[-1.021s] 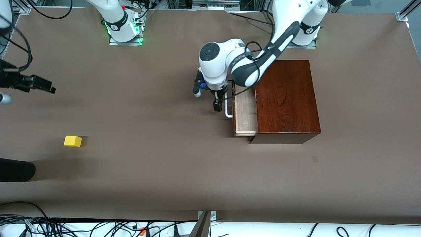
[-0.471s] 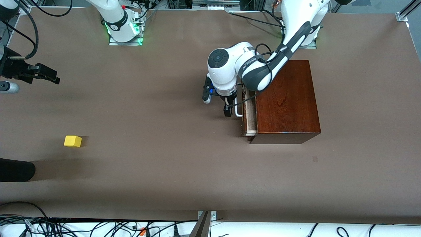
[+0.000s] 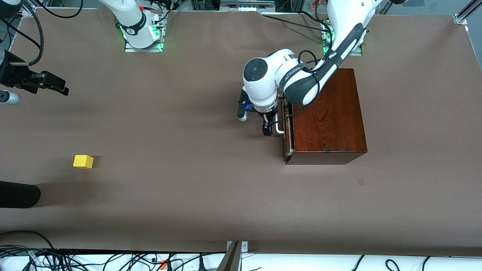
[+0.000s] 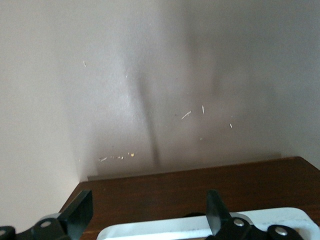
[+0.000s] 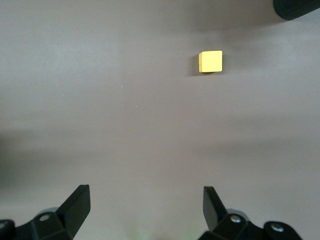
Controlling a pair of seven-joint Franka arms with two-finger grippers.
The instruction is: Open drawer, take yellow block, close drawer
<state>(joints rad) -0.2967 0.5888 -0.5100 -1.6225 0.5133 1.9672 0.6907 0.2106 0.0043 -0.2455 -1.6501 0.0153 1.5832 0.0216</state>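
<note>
The dark mahogany box [image 3: 327, 113] stands at the left arm's end of the table. Its drawer [image 3: 288, 137] is pushed almost fully in, with only a thin pale strip showing. My left gripper [image 3: 268, 128] is open against the white bar handle [image 3: 279, 127]. In the left wrist view the handle [image 4: 200, 226] lies across the gap between the spread fingers [image 4: 80, 210], in front of the dark drawer front [image 4: 200, 185]. The yellow block [image 3: 83, 161] lies on the bare table at the right arm's end. My right gripper [image 3: 52, 83] hangs open over the table, apart from the block [image 5: 210, 61].
A black rounded object [image 3: 19, 194] reaches in from the table's edge at the right arm's end, nearer the front camera than the block. Cables [image 3: 113, 259] lie along the front edge. Brown table [image 3: 180, 150] spreads between block and box.
The left gripper has moved toward the box with the handle, and the drawer has slid from well out to nearly shut. The right gripper shifted slightly; the block has not moved.
</note>
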